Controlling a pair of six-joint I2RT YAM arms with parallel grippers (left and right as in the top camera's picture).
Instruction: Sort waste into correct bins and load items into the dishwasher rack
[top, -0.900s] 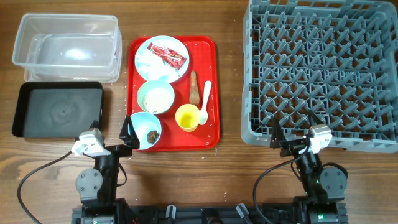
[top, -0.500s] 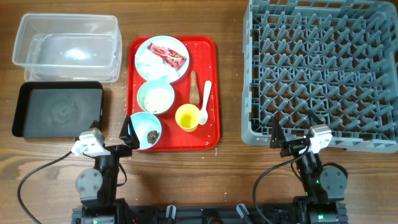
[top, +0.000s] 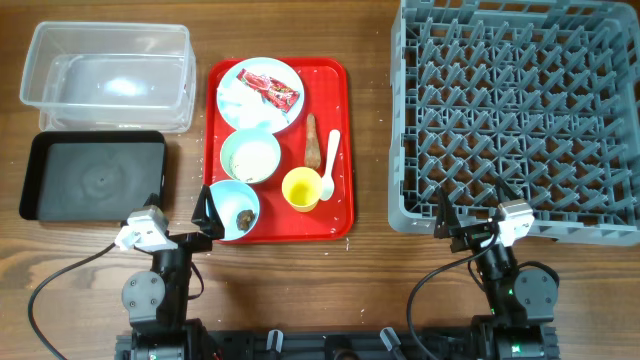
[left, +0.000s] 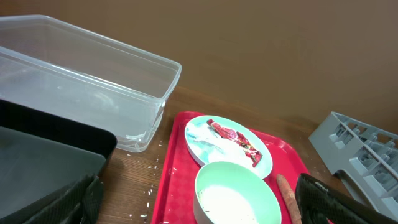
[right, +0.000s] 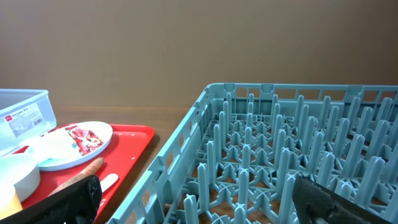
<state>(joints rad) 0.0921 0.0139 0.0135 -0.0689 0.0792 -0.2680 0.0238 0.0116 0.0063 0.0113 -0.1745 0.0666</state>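
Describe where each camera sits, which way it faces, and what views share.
Overhead: above the table, looking straight down at red tray, dishwasher rack, clear tub, black tray; both arms at the near edge, left pincer and right pincer.
Left wrist: low at the red tray's near end, facing the plate and clear tub; its fingers frame the bottom corners.
Right wrist: low, facing across the dishwasher rack; fingers likewise.
Shared: both wrist views catch the plate with the red wrapper.

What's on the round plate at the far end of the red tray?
A red snack wrapper and crumpled white tissue lie on the plate. The plate surface beneath them is covered, so anything under them cannot be seen.
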